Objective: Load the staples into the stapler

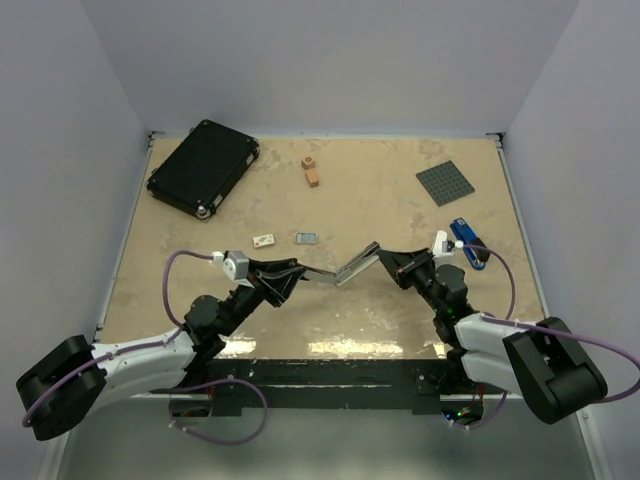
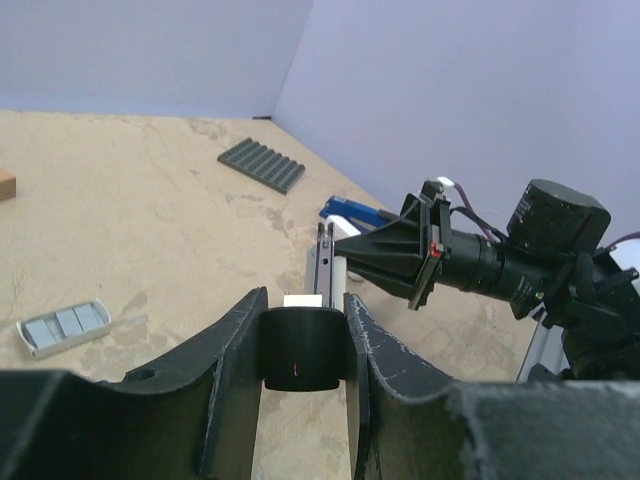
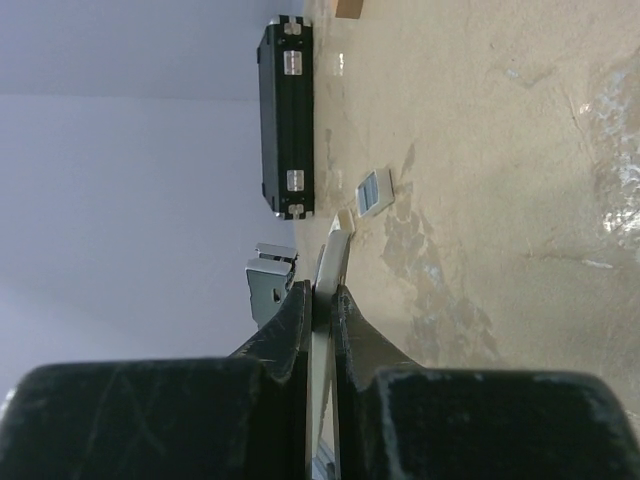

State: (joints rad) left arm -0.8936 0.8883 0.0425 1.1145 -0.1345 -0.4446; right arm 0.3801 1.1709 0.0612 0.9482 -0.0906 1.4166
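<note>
The stapler is held above the table, opened into a V between both grippers. My left gripper is shut on its black top part, and the silver rail runs forward from there. My right gripper is shut on the silver arm, which stands edge-on between the fingers. The staples are a small flat grey block lying on the table just behind the stapler. They also show in the left wrist view and in the right wrist view.
A black case lies at the back left. Two brown blocks sit at the back centre and a dark grey studded plate at the back right. A bright blue stapler lies beside my right wrist. A small white piece lies left of the staples.
</note>
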